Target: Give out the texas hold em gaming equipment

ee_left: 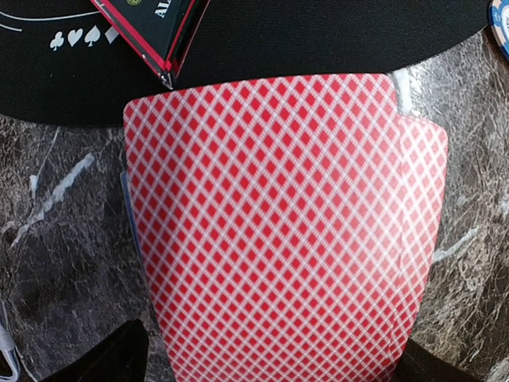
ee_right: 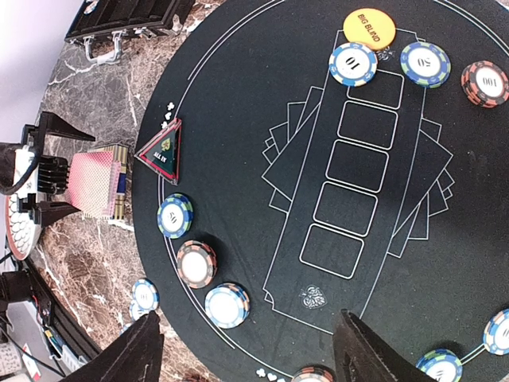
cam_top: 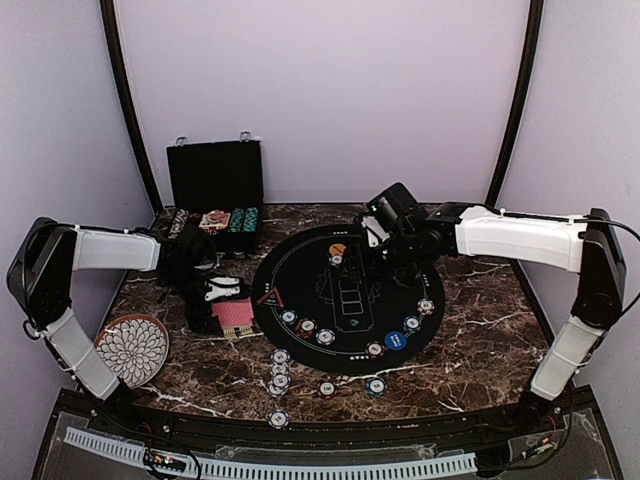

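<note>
My left gripper is shut on a stack of red-backed playing cards, just left of the round black mat. The cards fill the left wrist view, bowed between my fingers. The red-edged black triangle marker lies on the mat's left edge, just beyond the cards; it also shows in the left wrist view. My right gripper is open and empty above the mat's centre. The orange button and the blue button lie on the mat. Poker chips ring the mat's edge.
The open black case with chips stands at the back left. The flower-patterned plate lies at the front left. Several loose chips lie on the marble near the mat's front edge. Curved walls close in the sides.
</note>
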Robot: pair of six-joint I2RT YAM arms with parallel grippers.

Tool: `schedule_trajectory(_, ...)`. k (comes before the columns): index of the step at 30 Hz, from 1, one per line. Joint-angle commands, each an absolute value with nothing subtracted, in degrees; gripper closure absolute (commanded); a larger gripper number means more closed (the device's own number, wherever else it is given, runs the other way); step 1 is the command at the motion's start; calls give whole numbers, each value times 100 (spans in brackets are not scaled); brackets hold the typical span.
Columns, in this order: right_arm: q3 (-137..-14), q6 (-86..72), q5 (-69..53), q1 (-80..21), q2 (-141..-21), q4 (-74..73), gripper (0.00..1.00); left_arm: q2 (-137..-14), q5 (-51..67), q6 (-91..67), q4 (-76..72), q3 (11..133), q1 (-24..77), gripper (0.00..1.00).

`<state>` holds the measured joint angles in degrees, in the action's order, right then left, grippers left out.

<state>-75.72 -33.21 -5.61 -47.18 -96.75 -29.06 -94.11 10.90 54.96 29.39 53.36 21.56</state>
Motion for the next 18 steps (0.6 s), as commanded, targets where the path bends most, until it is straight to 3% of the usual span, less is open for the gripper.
schedule_trajectory(1, -7489, -3351, -612, -4764, -9448, -2711, 27, -9358, 1114, 5551, 2902, 5256, 2188, 4)
schedule_trajectory(10, -7444, -3373, -689, -4770, -9455, -2664, 30, -9363, 1096, 5628, 2845, 5210, 2187, 7)
schedule_trajectory(18, -7384, -3386, -766, -4765, -9490, -2595, 32, -9246, 1081, 5677, 2768, 5103, 2188, 30)
